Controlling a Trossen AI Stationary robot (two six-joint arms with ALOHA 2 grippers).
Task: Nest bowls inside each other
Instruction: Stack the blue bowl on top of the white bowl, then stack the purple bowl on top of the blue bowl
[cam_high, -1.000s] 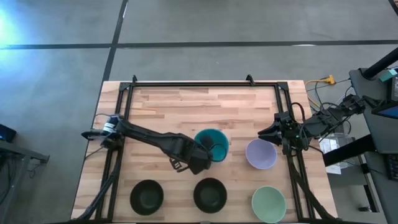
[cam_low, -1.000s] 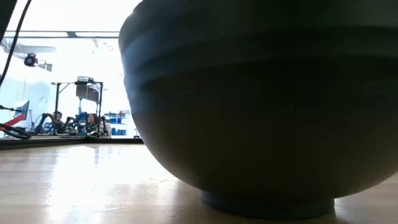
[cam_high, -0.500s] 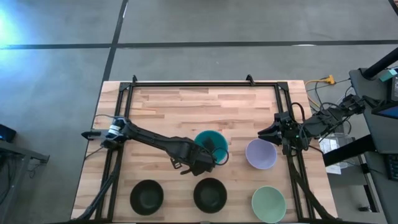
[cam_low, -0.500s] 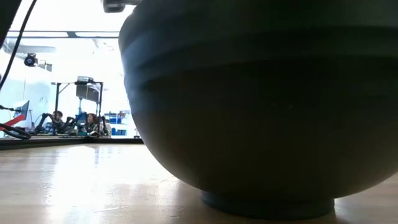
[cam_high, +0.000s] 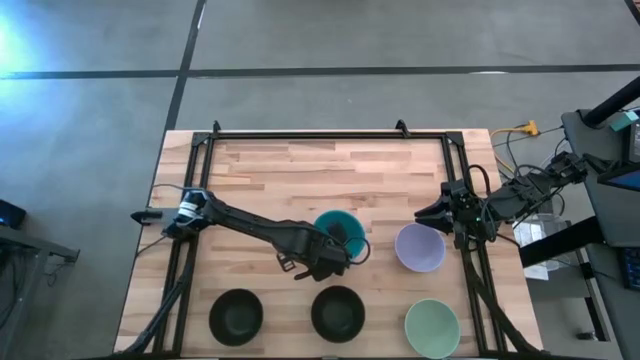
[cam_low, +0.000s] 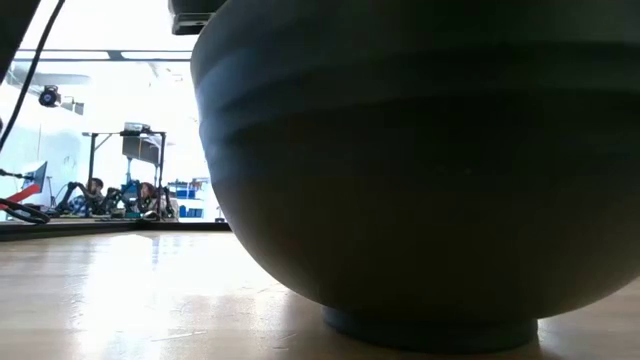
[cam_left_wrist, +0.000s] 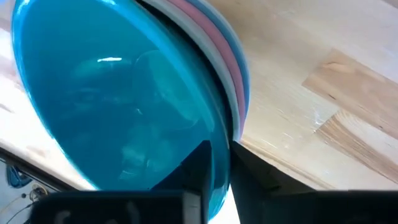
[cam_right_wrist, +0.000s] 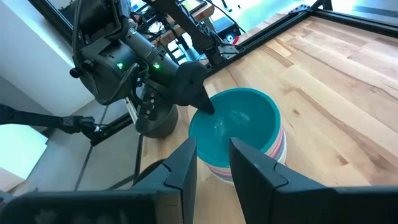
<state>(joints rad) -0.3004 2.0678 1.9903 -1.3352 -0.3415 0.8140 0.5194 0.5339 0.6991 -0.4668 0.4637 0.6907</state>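
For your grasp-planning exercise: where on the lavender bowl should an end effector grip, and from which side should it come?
Grip the rim of the lavender bowl, coming down from above with one finger inside and one outside. It stands upright and open, alone on the table, so its thin rim is clear all round. The right end effector, waiting beside it, is nearest.

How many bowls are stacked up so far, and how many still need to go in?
Partly done. The teal bowl tops a stack with pink, white and blue rims showing under it. The left gripper is letting go of that stack's rim. Left to nest: the lavender bowl, green bowl and two black bowls. The right gripper waits at the table's edge.
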